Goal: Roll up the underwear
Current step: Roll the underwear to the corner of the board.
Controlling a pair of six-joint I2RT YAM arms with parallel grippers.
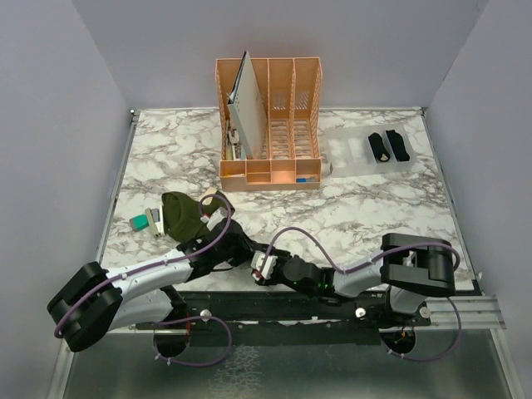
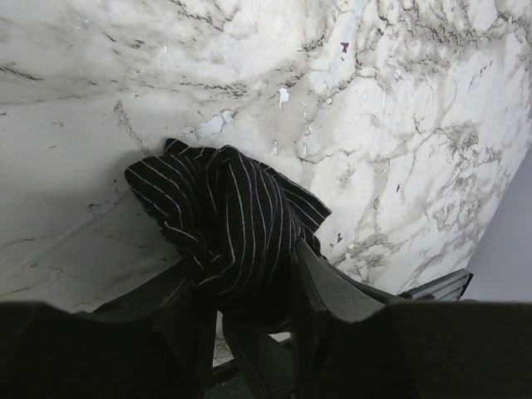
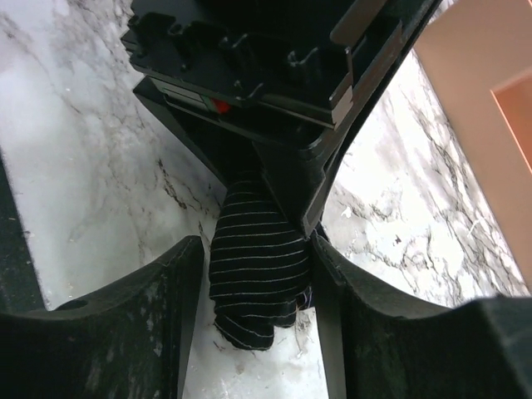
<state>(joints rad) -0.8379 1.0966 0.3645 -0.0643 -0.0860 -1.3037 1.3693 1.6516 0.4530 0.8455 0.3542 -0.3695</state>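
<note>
The step in hand looks like the rolling of the striped underwear [image 2: 224,224], which sits as a loose, crumpled bundle low over the marble table [image 1: 374,208] at its near edge, between the two arms. The left gripper [image 2: 253,299] is clamped on it, one finger on each side of the bunched cloth, with the free end sagging toward the tabletop. The right gripper [image 3: 256,249] comes in from the opposite side with its fingers flanking the hanging part of the same cloth. They sit so close to the fabric that I cannot tell whether they pinch it or merely frame it. Two black bundles [image 1: 381,147] lie rolled at the far right (side by side, so likely finished), while the olive-green underwear [image 1: 179,214] lies unrolled at the left. As I judge it, the next move calls for a firm hold by the right fingers on the loose end, then turning the cloth over itself without letting the left grip slip.
</note>
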